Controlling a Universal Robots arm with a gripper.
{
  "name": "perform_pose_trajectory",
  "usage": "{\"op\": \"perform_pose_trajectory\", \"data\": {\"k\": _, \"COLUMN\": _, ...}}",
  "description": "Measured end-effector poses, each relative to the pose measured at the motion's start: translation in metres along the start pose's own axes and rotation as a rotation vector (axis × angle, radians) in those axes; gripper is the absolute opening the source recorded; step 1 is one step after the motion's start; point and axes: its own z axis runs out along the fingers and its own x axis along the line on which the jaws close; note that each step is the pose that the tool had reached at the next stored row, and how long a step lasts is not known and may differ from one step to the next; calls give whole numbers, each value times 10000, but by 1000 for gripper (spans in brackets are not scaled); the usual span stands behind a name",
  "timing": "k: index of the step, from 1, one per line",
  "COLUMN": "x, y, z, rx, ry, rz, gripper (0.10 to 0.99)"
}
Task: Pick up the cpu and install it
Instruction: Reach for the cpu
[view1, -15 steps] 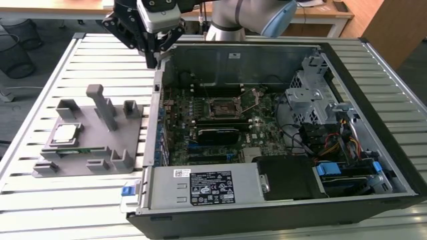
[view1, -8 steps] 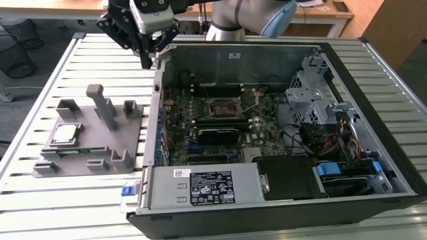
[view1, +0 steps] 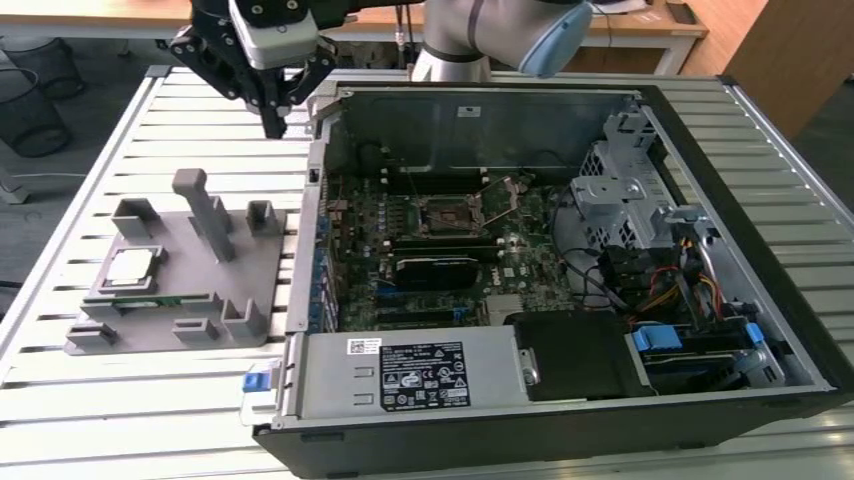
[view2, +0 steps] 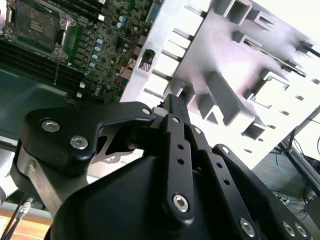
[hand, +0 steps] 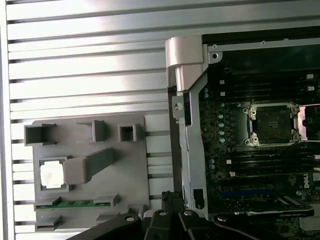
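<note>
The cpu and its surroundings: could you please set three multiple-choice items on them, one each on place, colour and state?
1. Where is the cpu? A on the floor; B on the holder beside the case; C on a chair.
2. The holder is: A red; B grey; C yellow.
3. The socket is: A empty; B filled; C under a cooler.
Answers: B, it lies on the holder at the exterior view's left of the case; B, it is grey all over; A, its open frame holds no chip.
</note>
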Motion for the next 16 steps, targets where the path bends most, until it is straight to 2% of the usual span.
{"op": "perform_pose_trajectory", "data": {"k": 6, "x": 169, "y": -13, "z": 13, "rx": -13, "ry": -179, "rz": -8, "gripper": 106}}
{"op": "perform_pose_trajectory", "data": {"k": 10, "x": 238, "y": -19, "z": 20, "rx": -14, "ry": -192, "rz": -9, "gripper": 106}}
{"op": "perform_pose_trajectory", "data": {"k": 16, "x": 297, "y": -49, "z": 37, "rx": -10, "ry": -187, "rz": -135, "gripper": 106}}
